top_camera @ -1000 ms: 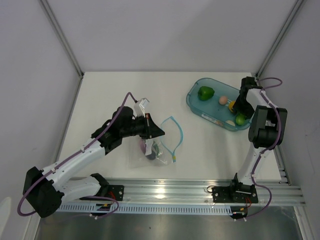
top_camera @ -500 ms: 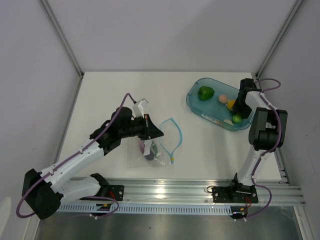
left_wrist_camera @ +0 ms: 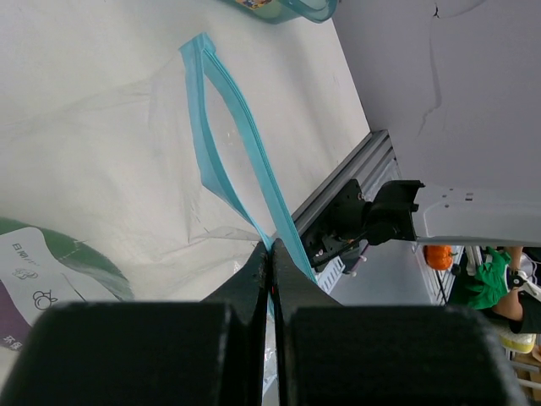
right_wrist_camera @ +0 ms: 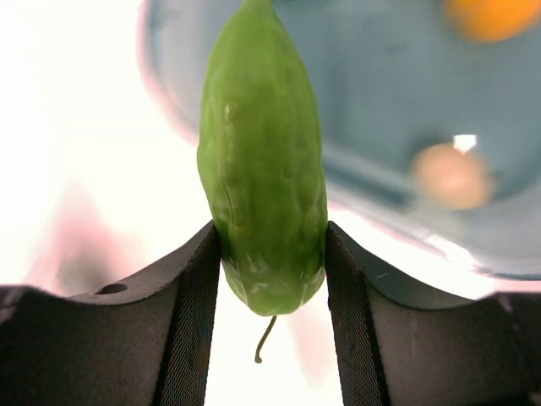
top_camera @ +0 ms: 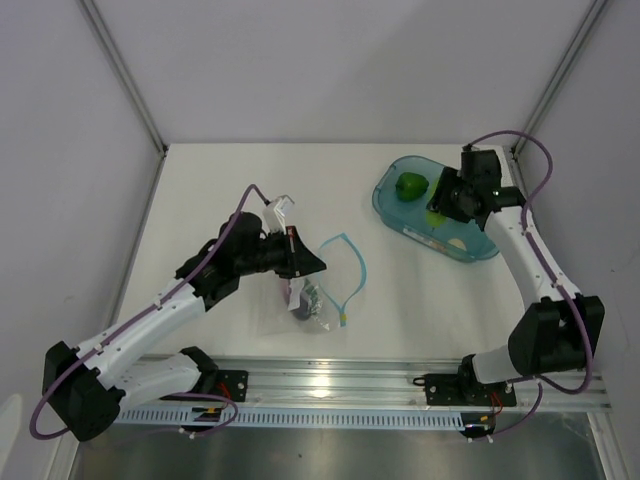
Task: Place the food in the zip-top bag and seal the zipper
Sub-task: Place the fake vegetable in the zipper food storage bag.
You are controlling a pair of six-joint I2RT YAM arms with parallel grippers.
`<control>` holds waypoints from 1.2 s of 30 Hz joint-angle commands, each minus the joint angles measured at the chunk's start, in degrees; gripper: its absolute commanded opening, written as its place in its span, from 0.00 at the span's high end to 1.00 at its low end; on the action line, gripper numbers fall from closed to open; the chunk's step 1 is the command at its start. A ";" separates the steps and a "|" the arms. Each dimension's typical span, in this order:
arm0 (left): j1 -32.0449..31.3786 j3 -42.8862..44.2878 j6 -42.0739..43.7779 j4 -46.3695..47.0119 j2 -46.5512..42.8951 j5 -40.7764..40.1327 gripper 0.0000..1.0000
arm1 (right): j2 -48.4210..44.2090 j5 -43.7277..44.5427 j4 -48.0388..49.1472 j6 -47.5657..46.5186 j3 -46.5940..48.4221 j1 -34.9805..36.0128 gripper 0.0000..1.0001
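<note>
Pinching the zipper (left_wrist_camera: pixel 254 156) at the open mouth, left gripper (left_wrist_camera: pixel 270 254) is clamped tight on the light-blue strip. Zip-top bag (top_camera: pixel 318 312) lies on the table (top_camera: pixel 220 190) mid-left, with the purple eggplant (top_camera: pixel 297 297) inside it. Right gripper (top_camera: pixel 440 205) hovers over the teal tub (top_camera: pixel 385 205), jaws clenched on the long green vegetable (right_wrist_camera: pixel 264 169). Green pepper (top_camera: pixel 411 185) sits in the tub.

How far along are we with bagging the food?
Done: a purple piece seems to lie in the zip-top bag. In hand: the left gripper pinches the zipper, mouth open; the right gripper holds the long green vegetable by the teal tub. Left: green pepper, pink egg, orange fruit, then sealing.
</note>
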 commanded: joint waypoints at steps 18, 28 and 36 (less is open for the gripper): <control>0.40 2.37 1.33 3.35 -0.23 1.49 0.99 | -18.61 -55.22 12.85 17.81 -21.04 15.99 1.00; 0.23 1.93 0.36 4.75 0.74 2.46 0.99 | -22.05 -50.40 26.31 39.88 -28.97 18.10 1.00; 0.23 1.49 0.01 4.84 0.30 2.37 0.99 | -18.01 -46.00 27.11 42.97 -26.33 21.44 1.00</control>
